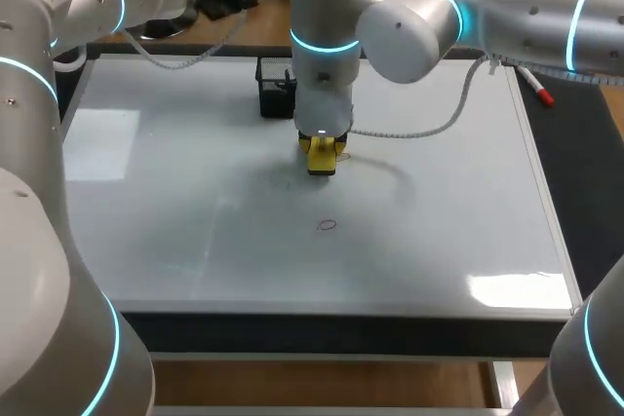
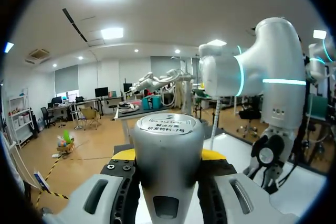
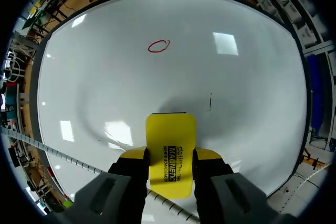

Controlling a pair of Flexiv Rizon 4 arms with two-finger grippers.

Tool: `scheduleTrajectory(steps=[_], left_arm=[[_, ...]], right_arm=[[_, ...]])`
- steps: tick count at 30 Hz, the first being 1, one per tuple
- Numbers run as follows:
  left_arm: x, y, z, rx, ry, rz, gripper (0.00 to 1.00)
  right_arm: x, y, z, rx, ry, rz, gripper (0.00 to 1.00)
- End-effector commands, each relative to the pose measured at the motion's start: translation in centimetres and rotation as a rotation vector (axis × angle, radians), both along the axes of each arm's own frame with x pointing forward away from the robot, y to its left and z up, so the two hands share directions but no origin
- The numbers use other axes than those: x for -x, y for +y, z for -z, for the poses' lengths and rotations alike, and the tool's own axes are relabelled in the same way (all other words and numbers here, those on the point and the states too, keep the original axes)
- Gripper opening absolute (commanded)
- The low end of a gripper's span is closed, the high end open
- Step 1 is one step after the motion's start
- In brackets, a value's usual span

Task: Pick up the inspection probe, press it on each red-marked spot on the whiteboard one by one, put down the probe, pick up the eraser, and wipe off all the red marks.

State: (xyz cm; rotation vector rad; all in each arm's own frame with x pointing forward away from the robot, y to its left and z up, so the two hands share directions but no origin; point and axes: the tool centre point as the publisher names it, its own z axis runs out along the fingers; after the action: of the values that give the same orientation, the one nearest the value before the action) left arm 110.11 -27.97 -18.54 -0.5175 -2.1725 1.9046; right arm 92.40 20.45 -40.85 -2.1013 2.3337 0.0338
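Observation:
My right gripper (image 1: 321, 155) (image 3: 170, 157) is shut on a yellow eraser (image 1: 322, 161) (image 3: 170, 132), held low over the middle of the whiteboard (image 1: 195, 192) (image 3: 252, 87). A small red ring mark (image 1: 327, 225) (image 3: 158, 46) lies on the board ahead of the eraser, nearer the front edge. A short dark stroke (image 3: 211, 100) sits beside the eraser. My left gripper (image 2: 168, 157) is shut on the inspection probe (image 2: 167, 129), a silver-grey cylinder with a labelled cap, held up off the board and pointing out level. The head view does not show the left gripper.
A black holder (image 1: 275, 90) stands on the board's far side, just behind my right arm (image 1: 322, 56) (image 2: 273, 87). A red-capped marker (image 1: 534, 85) lies by the board's right edge. A coiled cable (image 1: 429, 129) hangs from the right arm over the board.

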Motion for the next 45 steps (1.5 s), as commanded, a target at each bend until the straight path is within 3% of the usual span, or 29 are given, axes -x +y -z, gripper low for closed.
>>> scheduleTrajectory(steps=[1,11,31,40,45], left_arm=[[-0.8,0.0,0.2,-0.034,0.037,0.315,0.00],[-0.8,0.0,0.2,-0.034,0.037,0.315,0.00],[-0.8,0.0,0.2,-0.034,0.037,0.315,0.00],[-0.8,0.0,0.2,-0.034,0.037,0.315,0.00],[-0.8,0.0,0.2,-0.034,0.037,0.315,0.00]], right_arm=[[-0.7,0.3,0.8,0.005,0.013,-0.003,0.00],[-0.9,-0.8,1.7,0.014,0.035,0.016,0.00],[-0.1,-7.2,2.4,0.055,0.066,0.154,0.00],[0.0,-8.6,1.5,0.051,0.050,0.190,0.00],[-0.2,-9.8,-0.2,-0.006,0.022,0.238,0.00]])
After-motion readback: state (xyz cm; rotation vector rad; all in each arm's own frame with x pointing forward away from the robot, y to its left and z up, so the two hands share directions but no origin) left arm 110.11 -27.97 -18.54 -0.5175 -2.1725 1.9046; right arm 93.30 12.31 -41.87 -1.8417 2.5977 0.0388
